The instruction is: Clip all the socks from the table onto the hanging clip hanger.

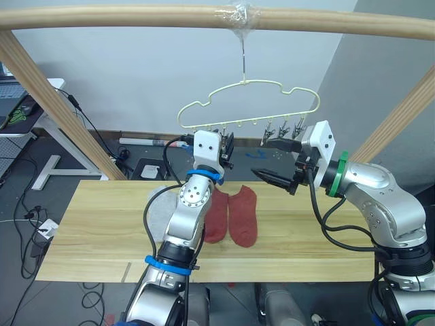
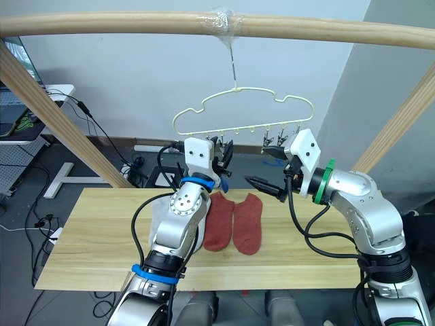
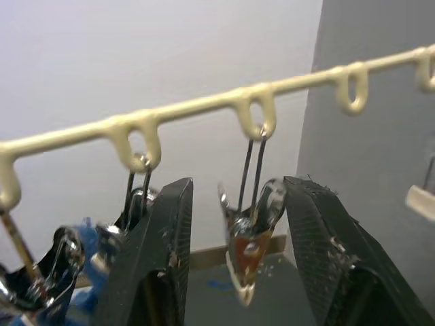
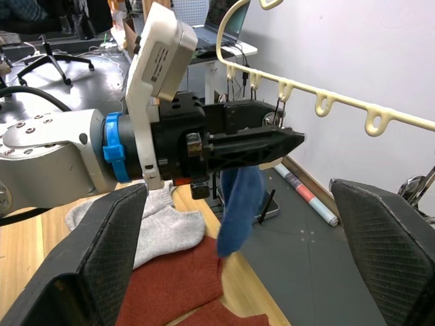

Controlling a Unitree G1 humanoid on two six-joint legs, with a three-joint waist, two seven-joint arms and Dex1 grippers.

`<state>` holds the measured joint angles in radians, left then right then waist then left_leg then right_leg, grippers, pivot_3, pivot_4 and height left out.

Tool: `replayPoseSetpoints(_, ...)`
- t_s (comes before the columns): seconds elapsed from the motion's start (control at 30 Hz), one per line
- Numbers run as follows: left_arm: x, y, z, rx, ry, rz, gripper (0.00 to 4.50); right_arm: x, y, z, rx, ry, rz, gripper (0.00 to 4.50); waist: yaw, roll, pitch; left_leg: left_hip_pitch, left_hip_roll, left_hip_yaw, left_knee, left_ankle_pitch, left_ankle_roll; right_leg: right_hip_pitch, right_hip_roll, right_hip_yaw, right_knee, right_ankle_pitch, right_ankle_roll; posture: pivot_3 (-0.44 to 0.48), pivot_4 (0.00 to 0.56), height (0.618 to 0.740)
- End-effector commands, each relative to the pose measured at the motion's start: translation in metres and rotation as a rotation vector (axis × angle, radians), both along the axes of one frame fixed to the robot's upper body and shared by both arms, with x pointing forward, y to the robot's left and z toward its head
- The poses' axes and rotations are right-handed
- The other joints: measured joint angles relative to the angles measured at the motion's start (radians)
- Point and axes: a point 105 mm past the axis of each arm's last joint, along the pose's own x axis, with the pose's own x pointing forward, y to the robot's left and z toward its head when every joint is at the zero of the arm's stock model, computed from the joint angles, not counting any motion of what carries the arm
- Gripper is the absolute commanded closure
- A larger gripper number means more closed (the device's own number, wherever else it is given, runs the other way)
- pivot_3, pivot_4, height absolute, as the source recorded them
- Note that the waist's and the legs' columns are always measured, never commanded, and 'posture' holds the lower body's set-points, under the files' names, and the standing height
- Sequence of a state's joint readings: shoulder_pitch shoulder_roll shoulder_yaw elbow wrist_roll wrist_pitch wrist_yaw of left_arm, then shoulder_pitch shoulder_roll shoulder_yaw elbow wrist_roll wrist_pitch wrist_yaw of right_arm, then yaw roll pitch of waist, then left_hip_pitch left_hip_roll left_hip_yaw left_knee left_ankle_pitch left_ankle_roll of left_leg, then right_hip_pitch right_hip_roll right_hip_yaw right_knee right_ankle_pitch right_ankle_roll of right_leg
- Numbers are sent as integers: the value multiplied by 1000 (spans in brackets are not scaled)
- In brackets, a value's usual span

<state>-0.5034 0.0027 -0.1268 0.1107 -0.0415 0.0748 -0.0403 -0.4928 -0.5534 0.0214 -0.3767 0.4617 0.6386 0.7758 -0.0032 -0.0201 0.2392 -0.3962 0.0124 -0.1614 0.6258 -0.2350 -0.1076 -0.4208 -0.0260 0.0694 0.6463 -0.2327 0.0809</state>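
Nearest, two red socks (image 1: 233, 216) flat on table (image 1: 102, 224), grey sock (image 4: 160, 231) beside them. Above, left gripper (image 3: 234, 265) spread around a clip (image 3: 248, 234) on hanger (image 1: 248, 102). Blue sock (image 4: 238, 207) dangling there. Right gripper (image 4: 238, 265) wide apart, empty.

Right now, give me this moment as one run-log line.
left gripper: fingers open around a hanger clip | blue sock: hanging | right gripper: open, empty | red socks, grey sock: on table
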Motion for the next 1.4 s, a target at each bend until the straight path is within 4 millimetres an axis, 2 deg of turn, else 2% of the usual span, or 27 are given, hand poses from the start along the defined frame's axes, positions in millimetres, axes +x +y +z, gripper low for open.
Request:
replayPoseSetpoints(0.03, -3, -4, 11, -16, -52, -3, 2395, -2, -3, 16, 11, -65, -3, 0, -1, 0, 0, 0, 0, 0, 0, 0, 0, 0, 0, 0, 0, 0, 0, 10, 192, 740)
replayPoseSetpoints(0.37, -6, -11, 14, -11, -66, 2, 2395, 0, -5, 17, 10, -68, -13, 0, -1, 0, 0, 0, 0, 0, 1, 0, 0, 0, 0, 0, 0, 0, 0, 10, 192, 740)
replayPoseSetpoints(0.83, -5, -6, 13, -9, -61, 41, 2395, 0, -7, 16, 10, -61, -24, 0, -1, 0, 0, 0, 0, 0, 1, 0, 0, 0, 0, 0, 1, 0, 0, 10, 192, 740)
replayPoseSetpoints(1.0, -5, -9, 14, -16, -64, 22, 3724, 0, -7, 16, 15, -57, -27, 0, -1, 0, 0, 0, 0, 0, 1, 0, 0, 0, 0, 0, 1, 0, 0, 10, 192, 740)
replayPoseSetpoints(1.1, -6, -10, 15, -17, -67, 16, 4218, 0, -6, 16, 16, -56, -25, 0, -1, 0, 0, 0, 0, 0, 1, 0, 0, 0, 0, 0, 1, 0, 0, 10, 192, 740)
replayPoseSetpoints(1.33, -6, -11, 17, 5, -78, -10, 4340, 0, -3, 11, 18, -43, -19, 0, -1, 0, 0, 0, 0, 0, 2, 0, 0, 0, 0, 0, 1, 1, 0, 10, 192, 740)
replayPoseSetpoints(1.4, -5, -11, 15, 31, -59, -41, 4340, 5, -2, -5, -22, -17, -44, 0, -1, 0, 0, 0, 0, 0, 2, 0, 0, 0, 0, 0, 1, 1, 0, 10, 192, 740)
